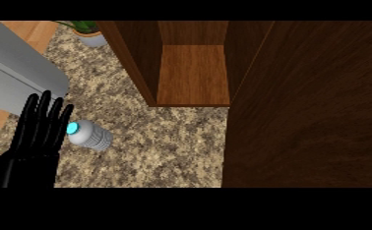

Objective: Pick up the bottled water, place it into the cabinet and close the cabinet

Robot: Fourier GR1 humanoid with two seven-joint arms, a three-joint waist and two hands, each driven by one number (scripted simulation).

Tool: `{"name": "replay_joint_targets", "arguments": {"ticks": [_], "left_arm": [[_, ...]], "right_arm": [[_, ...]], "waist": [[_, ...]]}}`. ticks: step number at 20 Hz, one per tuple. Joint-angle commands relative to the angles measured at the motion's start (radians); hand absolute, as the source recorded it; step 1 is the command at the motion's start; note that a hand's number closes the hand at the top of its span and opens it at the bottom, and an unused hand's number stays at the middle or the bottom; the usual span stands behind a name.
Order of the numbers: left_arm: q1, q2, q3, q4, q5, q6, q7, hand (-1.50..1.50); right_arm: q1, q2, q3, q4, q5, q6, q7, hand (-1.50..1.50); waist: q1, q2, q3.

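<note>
place: pretty much a home kitchen
giveaways: speckled stone counter [167,140], open wooden cabinet [193,76], potted plant [90,35] far left

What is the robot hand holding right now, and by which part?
Nothing. The left robot hand is open, fingers straight, beside the bottled water, which stands upright on the counter with its cap on top.

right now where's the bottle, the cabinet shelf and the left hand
bottle [94,136]: head view, on its clear body, standing on the counter
cabinet shelf [193,75]: head view, on the bare wood inside
left hand [35,148]: head view, on the palm below the straight fingers
</note>
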State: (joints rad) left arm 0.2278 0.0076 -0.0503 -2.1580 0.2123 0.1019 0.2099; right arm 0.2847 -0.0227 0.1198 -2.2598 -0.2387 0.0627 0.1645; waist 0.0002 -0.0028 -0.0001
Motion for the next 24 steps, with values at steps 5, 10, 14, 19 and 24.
{"name": "replay_joint_targets", "arguments": {"ticks": [5, 10, 14, 19, 24], "left_arm": [[0.227, -0.007, -0.021, -0.089, 0.046, -0.061, -0.054, -1.50], [0.260, -0.007, -0.036, -0.048, 0.042, -0.056, -0.104, -1.50], [0.353, -0.007, -0.027, -0.077, 0.076, -0.108, -0.136, -1.50], [0.313, 0.031, 0.091, -0.058, 0.136, -0.182, -0.167, -1.50], [0.350, 0.025, 0.151, 0.008, 0.165, -0.221, -0.227, -1.50]], "right_arm": [[0.132, -0.017, 0.001, -0.060, -0.073, 0.050, -0.011, -1.50], [0.187, -0.017, 0.019, -0.052, -0.066, 0.078, -0.070, -1.50], [0.214, -0.021, 0.034, -0.053, -0.063, 0.082, -0.086, -1.50], [0.203, -0.015, 0.026, 0.003, -0.022, 0.104, -0.157, -1.50], [0.323, 0.021, 0.167, -0.074, 0.078, 0.087, -0.169, -1.50]], "waist": [[0.003, 0.001, 0.000], [0.001, 0.001, 0.000], [0.003, 0.000, 0.000], [0.001, 0.001, 0.000], [0.000, 0.000, 0.000]]}}
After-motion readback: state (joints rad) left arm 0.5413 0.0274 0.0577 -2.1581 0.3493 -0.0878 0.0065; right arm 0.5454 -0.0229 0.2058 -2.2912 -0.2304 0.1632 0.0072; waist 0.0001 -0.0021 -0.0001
